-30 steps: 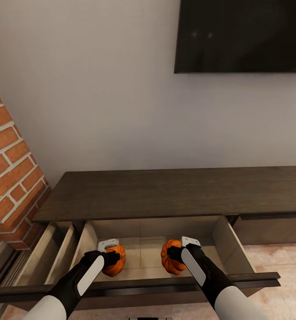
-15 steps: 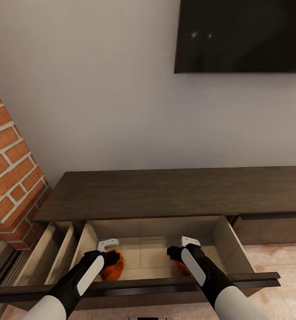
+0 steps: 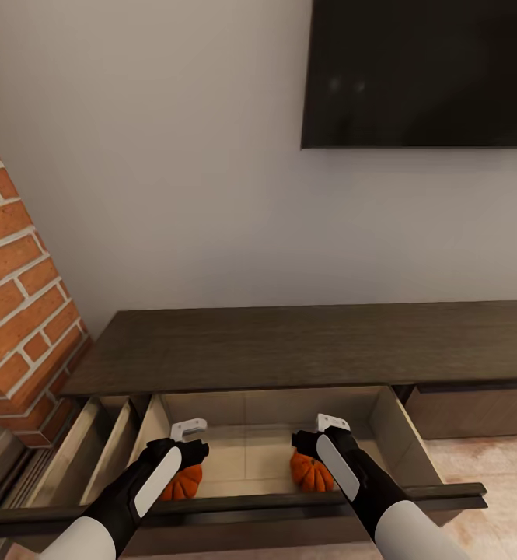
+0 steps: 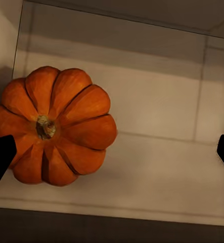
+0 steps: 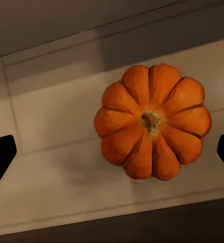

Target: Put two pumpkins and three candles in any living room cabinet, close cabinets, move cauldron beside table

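Both pumpkins have dropped out of the grippers since a second ago and now sit on the pale beige floor of the open drawer [image 3: 250,459]; head camera has also shifted a bit, TV sits lower in view.

Left pumpkin [image 3: 182,482] is under the left gripper [image 3: 190,437], near the drawer's left wall. In the left wrist view it sits stem up [image 4: 53,125], off toward one fingertip. Right pumpkin [image 3: 312,471] is under the right gripper [image 3: 314,434]; upright too [image 5: 153,121].

Both grippers spread wide, gripping nothing, fingertips at the wrist views' edges.

Cabinet [image 3: 289,342]: long, low, dark brown, against a plain pale wall. Brick column [image 3: 17,311] at left, black TV [image 3: 421,70] above, light floor [image 3: 491,467] at right.

Count: 2 pumpkins, 2 grippers, 1 open drawer holding both.
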Robot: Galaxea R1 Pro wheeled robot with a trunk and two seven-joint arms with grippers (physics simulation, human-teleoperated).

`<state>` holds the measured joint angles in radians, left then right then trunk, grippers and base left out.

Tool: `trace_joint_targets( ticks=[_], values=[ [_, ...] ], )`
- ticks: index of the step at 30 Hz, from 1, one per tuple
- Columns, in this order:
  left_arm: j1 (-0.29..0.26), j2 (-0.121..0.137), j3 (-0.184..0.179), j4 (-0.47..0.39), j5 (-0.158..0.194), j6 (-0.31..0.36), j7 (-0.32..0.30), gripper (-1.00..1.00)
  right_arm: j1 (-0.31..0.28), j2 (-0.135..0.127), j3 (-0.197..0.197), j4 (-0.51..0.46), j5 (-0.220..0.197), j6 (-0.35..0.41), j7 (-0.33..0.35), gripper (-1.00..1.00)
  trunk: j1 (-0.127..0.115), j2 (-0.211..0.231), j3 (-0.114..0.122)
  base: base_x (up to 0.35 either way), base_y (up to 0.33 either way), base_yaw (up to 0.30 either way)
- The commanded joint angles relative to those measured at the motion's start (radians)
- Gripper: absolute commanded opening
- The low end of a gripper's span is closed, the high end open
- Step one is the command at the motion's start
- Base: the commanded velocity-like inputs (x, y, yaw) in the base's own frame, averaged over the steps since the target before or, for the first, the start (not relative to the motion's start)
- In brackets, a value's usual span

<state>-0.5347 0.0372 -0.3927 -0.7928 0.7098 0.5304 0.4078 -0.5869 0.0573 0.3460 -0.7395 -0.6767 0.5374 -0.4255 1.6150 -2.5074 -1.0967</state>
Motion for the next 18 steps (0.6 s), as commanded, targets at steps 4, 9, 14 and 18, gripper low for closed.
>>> trace_joint_targets(
  ticks=[4, 9, 14, 18],
  values=[
    [-0.001, 0.001, 0.000, -0.002, 0.012, 0.006, 0.009, 1.00, -0.001, -0.001, 0.002, -0.001, -0.011, 0.001, -0.010, 1.00, -0.002, 0.001, 0.015, 0.000, 0.000, 0.000],
    [-0.001, 0.001, 0.002, -0.003, 0.019, 0.009, 0.008, 1.00, -0.001, -0.002, 0.001, -0.001, -0.012, 0.005, -0.010, 1.00, -0.004, 0.002, 0.034, 0.000, 0.000, 0.000],
    [-0.001, 0.002, 0.003, -0.003, 0.023, 0.011, 0.008, 1.00, -0.001, -0.001, 0.001, -0.001, -0.013, 0.007, -0.010, 1.00, -0.006, 0.003, 0.053, -0.133, 0.000, 0.000],
    [-0.001, 0.001, 0.004, -0.003, 0.023, 0.011, 0.008, 1.00, -0.001, -0.002, 0.000, -0.001, -0.012, 0.009, -0.003, 1.00, -0.008, 0.004, 0.069, -0.040, 0.000, 0.000]
  ],
)
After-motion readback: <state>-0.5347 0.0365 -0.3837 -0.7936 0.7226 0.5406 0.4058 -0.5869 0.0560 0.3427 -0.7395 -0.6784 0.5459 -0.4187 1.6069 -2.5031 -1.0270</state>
